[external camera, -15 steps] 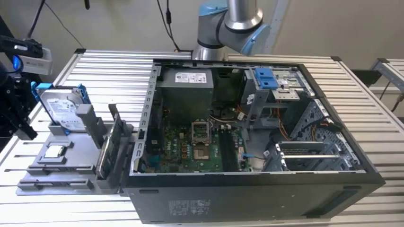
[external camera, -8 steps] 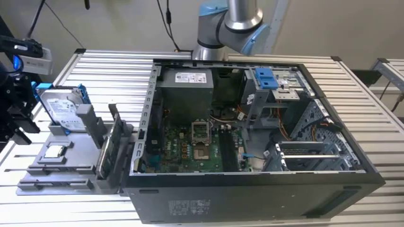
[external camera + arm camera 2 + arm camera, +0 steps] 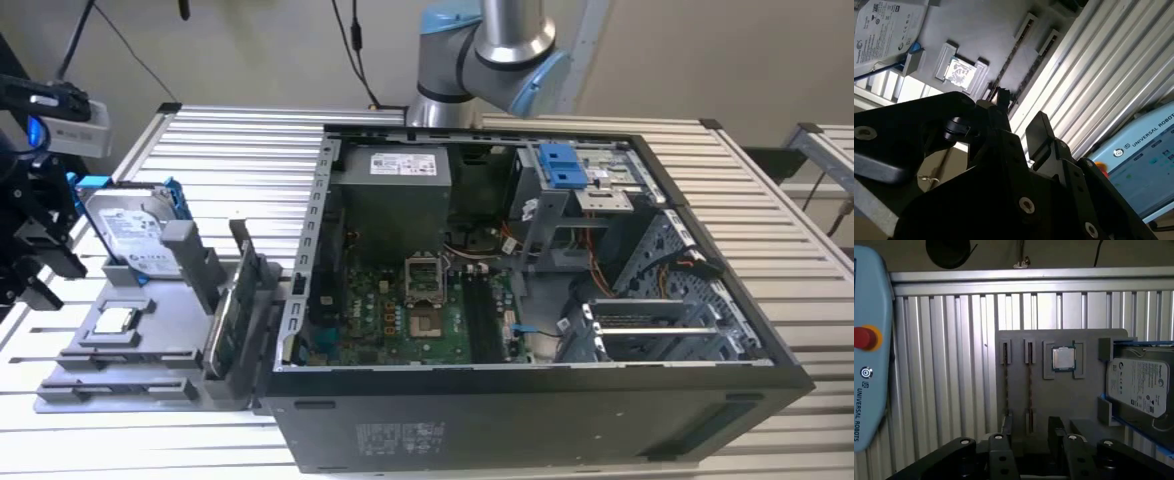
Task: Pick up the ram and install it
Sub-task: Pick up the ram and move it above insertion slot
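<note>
My end effector (image 3: 1030, 429) hangs part open over the grey holder (image 3: 1074, 400). The ram (image 3: 1029, 380) stands on edge in the holder's inner slot, dead ahead of the gap, with its long axis crossing the closing line.

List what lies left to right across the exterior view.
From the left: black rig → hard drive → board on edge → then, inside the open case, motherboard → drive cage.
</note>
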Robot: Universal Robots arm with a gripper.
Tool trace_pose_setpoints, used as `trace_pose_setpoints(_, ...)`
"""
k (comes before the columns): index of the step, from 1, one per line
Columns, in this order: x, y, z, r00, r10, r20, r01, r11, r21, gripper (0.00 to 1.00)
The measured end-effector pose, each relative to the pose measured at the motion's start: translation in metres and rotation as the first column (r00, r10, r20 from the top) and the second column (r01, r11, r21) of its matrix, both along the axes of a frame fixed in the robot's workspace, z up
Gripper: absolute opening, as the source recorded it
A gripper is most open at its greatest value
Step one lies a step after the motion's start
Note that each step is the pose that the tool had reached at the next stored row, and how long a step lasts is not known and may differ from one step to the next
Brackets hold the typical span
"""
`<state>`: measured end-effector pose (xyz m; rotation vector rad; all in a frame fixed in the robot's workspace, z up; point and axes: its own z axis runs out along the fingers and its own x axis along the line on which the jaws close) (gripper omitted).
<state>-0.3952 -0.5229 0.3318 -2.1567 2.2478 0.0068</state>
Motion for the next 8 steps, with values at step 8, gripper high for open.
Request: trace_pose_setpoints(8,0.0,0.0,-0.0054,1.0,0.006,0.0,-0.006,1.0,-0.0001,0.42)
